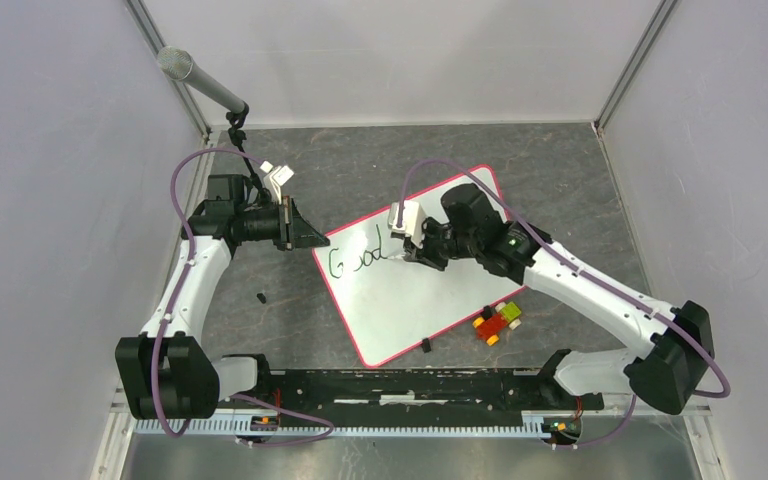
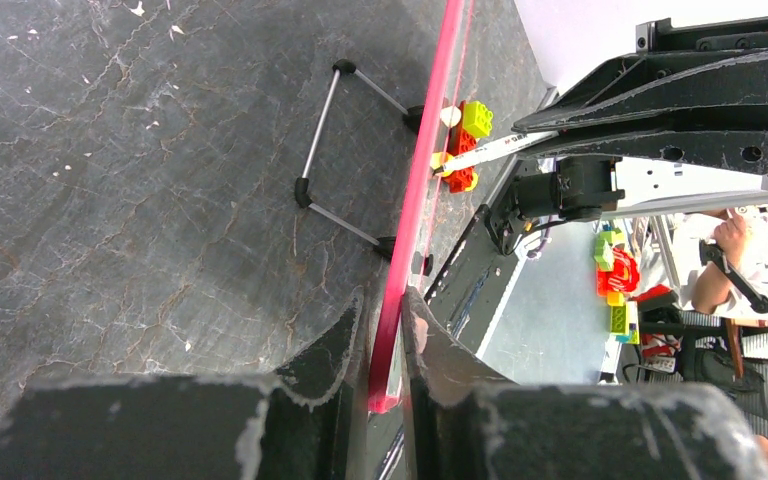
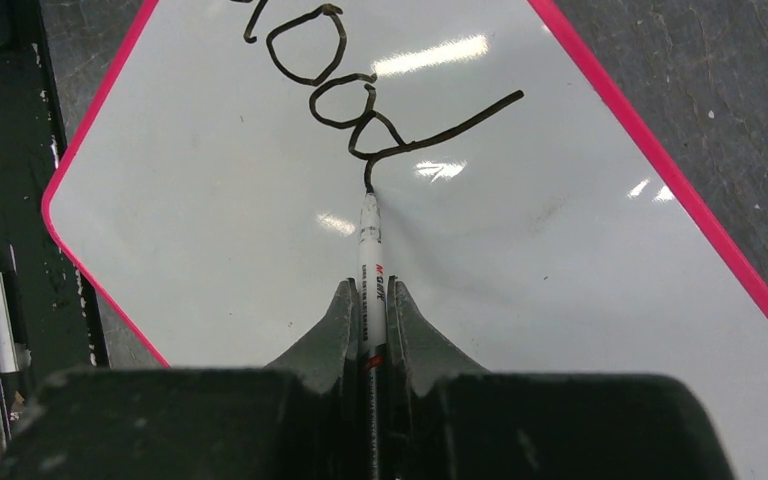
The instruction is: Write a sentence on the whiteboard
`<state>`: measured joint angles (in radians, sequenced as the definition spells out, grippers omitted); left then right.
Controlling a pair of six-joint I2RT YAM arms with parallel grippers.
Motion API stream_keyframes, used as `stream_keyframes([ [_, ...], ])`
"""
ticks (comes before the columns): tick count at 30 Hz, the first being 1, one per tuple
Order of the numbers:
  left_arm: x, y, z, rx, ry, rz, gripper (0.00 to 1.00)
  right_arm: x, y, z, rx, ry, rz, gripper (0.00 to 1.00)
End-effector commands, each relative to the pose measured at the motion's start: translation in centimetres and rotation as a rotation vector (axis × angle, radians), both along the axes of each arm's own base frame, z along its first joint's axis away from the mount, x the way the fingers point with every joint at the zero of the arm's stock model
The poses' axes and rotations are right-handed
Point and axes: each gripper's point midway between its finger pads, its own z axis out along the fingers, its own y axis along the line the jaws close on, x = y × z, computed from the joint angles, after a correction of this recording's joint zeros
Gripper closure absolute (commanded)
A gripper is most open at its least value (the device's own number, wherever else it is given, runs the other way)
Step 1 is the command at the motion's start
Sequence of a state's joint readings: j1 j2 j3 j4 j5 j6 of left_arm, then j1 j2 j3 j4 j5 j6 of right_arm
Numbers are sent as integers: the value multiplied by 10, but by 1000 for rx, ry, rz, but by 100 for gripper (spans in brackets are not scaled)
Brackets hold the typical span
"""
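The marker (image 3: 370, 235) rests on the sentence (image 3: 340, 100) at "Good".
Left tool (image 2: 385, 315) pinches the whiteboard (image 1: 410, 300) at its nine-o'clock rim; it is probably light, stiff and slick. Right tool (image 3: 368, 300) clamps the marker.

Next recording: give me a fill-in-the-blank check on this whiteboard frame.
The right gripper is shut on a ___, its tip touching the whiteboard. The sentence so far reads only ___. The whiteboard's rim is clamped by the ___. The toy bricks lie nearest the ___ arm.
Missing: marker; Good; left gripper; right.
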<state>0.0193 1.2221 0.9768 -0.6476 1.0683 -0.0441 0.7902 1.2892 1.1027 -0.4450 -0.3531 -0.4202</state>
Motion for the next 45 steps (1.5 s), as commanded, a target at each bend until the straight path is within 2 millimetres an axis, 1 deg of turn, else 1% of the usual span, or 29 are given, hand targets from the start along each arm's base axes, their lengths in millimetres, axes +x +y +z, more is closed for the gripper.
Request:
stream_keyframes([
  [1, 0, 1, 0, 17, -20, 1, 97, 6, -13, 3, -36, -48, -39, 100],
  [4, 0, 1, 0, 17, -18, 1, 97, 8, -13, 9, -35, -61, -45, 100],
  [6, 1, 0, 1, 17, -21, 0, 98, 8, -11, 18, -19, -71, -40, 100],
  [10, 0, 0, 1, 22, -22, -3, 98, 7, -4, 42, 38, -83, -23, 100],
  [12, 1, 1, -1, 27, -25, -2, 98, 7, -1, 51, 59, -91, -20, 100],
  [16, 1, 3, -3, 52, -30, -17, 98, 6, -2, 59, 76, -100, -20, 100],
  [19, 3, 4, -5, 65, -34, -19, 98, 5, -3, 60, 85, -88, -16, 100],
  [26, 7, 8, -8, 101, -39, -26, 98, 15, -14, 62, 104, -76, -30, 100],
  [27, 4, 1, -9, 112, -45, -54, 97, 18, -16, 62, 107, -74, -36, 100],
  [32, 4, 1, -10, 131, -50, -55, 97, 26, -23, 59, 115, -78, -51, 100],
  [41, 3, 1, -12, 136, -48, -64, 98, 23, -17, 57, 126, -57, -25, 100],
  [45, 1, 0, -10, 126, -50, -77, 98, 26, -16, 51, 108, -55, -33, 100],
])
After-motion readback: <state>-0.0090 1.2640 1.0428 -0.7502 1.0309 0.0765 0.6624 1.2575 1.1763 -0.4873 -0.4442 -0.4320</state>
